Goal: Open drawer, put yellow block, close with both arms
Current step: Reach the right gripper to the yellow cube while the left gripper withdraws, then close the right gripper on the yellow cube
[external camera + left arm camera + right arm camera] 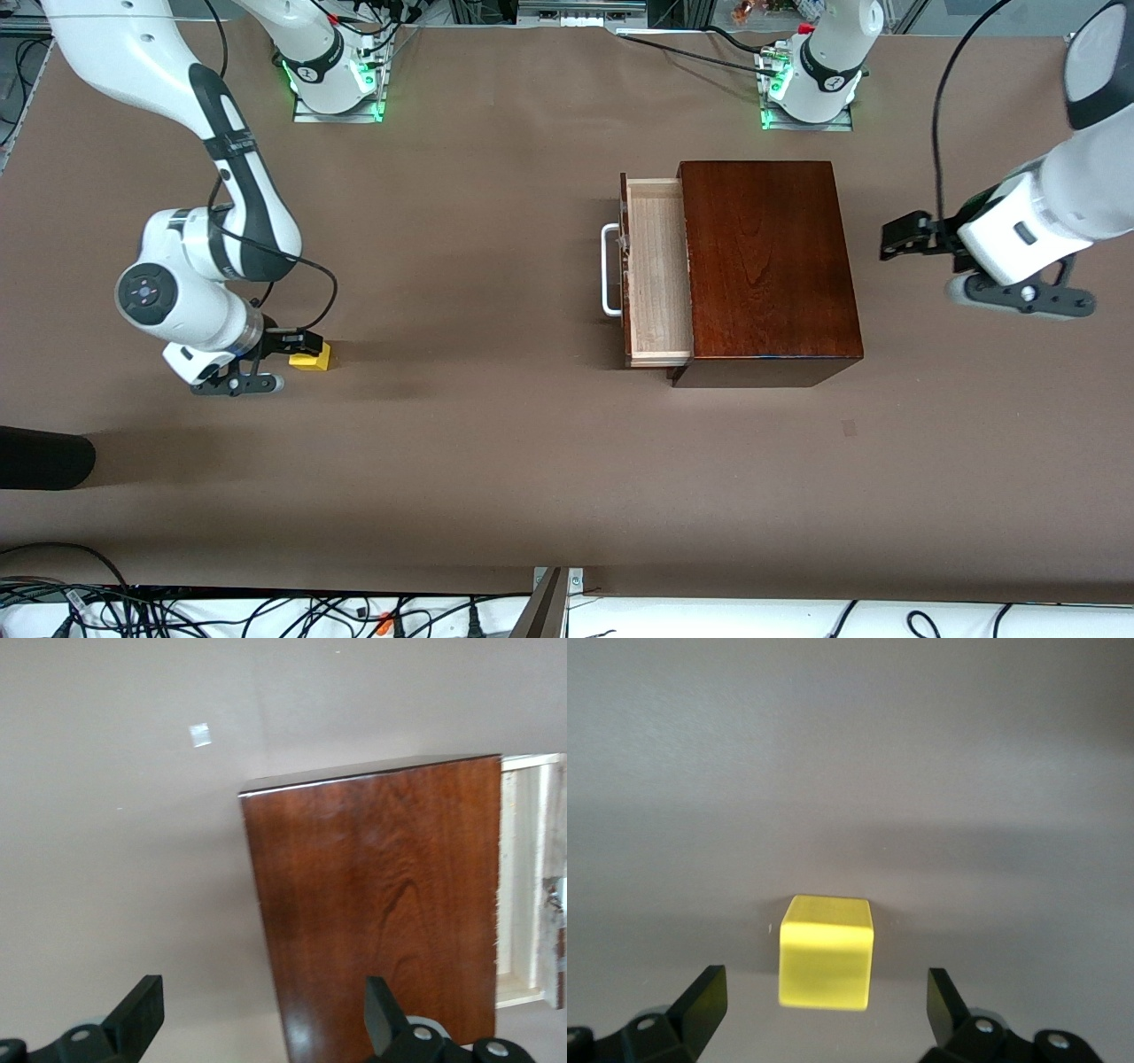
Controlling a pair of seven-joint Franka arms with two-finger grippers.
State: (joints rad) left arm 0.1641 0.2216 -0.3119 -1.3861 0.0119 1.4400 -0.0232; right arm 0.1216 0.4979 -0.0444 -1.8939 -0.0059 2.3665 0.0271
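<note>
**Operator:** Front view first. What lies closest to the camera?

**Me:** A dark rounded object (40, 456) at the counter's edge, toward my right arm's end. Farther from the camera sits the small bright yellow cube (312, 358) on the brown paper-covered counter (496, 461). My right end effector (297, 341) is low over it, jaws spread, not gripping it. The glossy mahogany-coloured wooden box (766, 266) stands toward my left arm's end, its pale unfinished-wood drawer (657, 270) pulled out, its white U-shaped bar handle (609, 269) facing the right arm's end. The drawer tray holds nothing. My left end effector (905, 239) hangs above the counter beside the box, moving.

**Operator:** Left wrist view?

**Me:** My left end effector's fingers (142, 1010) stand wide apart, holding nothing. Below them I see the box's top and a strip of the open drawer.

**Operator:** Right wrist view?

**Me:** The cube rests on the counter between my spread fingers (704, 1001), touching neither.
</note>
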